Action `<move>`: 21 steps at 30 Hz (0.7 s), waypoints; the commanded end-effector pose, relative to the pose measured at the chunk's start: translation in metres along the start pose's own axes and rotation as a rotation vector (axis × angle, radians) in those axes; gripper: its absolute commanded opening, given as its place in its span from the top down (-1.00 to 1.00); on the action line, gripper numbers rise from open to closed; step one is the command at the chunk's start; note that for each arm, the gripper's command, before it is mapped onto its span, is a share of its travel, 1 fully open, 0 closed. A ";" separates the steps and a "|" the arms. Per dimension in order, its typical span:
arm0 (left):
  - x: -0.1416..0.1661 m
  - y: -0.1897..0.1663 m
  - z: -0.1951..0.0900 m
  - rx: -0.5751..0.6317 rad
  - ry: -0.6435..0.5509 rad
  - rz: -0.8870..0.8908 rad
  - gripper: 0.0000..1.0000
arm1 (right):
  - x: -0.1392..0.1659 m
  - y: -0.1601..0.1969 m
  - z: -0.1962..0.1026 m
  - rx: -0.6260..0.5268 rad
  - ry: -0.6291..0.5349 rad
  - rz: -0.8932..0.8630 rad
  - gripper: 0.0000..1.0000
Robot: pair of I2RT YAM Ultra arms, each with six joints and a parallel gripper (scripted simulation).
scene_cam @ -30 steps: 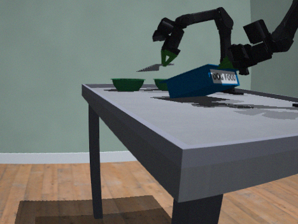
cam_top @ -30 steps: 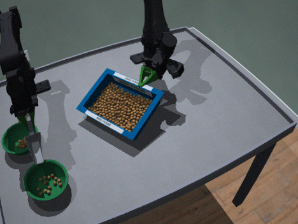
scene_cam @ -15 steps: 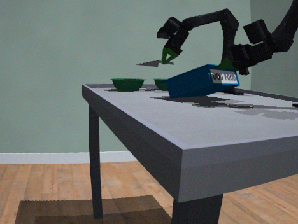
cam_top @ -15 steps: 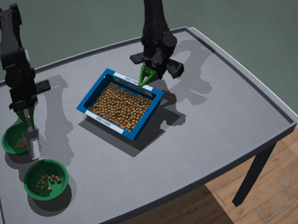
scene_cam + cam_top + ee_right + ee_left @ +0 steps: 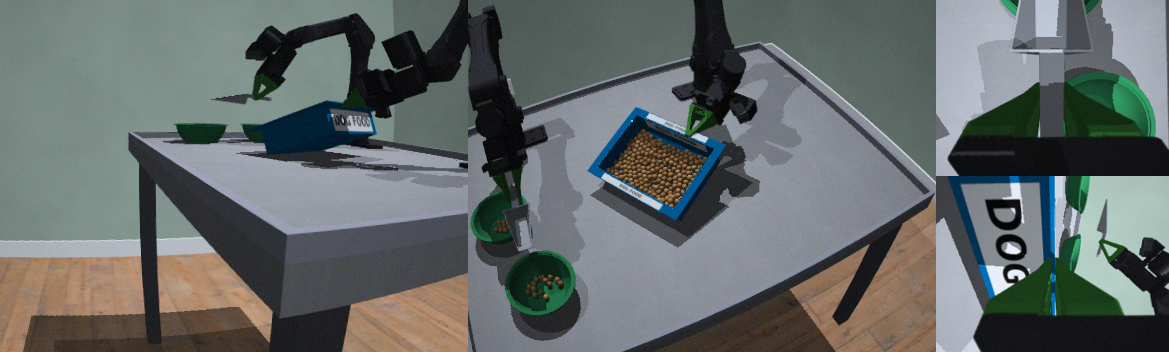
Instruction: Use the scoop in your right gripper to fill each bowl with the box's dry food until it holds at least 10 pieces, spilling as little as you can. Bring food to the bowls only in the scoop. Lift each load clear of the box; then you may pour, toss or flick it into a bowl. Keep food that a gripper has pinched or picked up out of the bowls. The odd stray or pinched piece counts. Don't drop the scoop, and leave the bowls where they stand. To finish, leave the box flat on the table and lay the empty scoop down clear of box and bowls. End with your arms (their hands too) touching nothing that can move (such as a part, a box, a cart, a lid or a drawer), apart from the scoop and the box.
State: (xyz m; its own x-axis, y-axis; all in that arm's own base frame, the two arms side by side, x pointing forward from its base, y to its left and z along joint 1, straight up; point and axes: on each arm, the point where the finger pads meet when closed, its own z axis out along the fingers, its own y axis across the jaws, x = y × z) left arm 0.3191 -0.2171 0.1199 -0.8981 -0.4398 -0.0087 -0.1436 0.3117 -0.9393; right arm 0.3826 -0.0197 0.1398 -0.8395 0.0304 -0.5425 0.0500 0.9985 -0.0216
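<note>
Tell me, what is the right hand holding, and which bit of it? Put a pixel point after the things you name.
The right hand (image 5: 515, 201) (image 5: 256, 98) (image 5: 1100, 240) (image 5: 1052, 88) holds the scoop (image 5: 520, 225) (image 5: 234, 99) (image 5: 1103, 220) (image 5: 1074, 33) by its handle (image 5: 266, 98) (image 5: 1098, 251) (image 5: 1052, 114).
</note>
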 end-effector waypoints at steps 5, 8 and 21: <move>-0.014 -0.044 -0.008 0.104 -0.040 0.138 1.00 | -0.023 0.002 -0.012 -0.002 -0.089 -0.004 1.00; -0.015 -0.031 -0.003 0.086 -0.029 0.113 1.00 | -0.023 0.002 -0.012 -0.002 -0.090 -0.004 1.00; -0.007 -0.003 -0.002 0.066 -0.013 0.066 1.00 | -0.023 0.002 -0.012 -0.002 -0.090 -0.004 1.00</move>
State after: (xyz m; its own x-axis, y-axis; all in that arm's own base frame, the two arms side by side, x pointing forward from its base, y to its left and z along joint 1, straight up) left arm 0.3183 -0.2142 0.1157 -0.8993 -0.4373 -0.0085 -0.1346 0.2951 -0.9459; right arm 0.3831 -0.0195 0.1385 -0.8394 0.0299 -0.5427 0.0495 0.9985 -0.0216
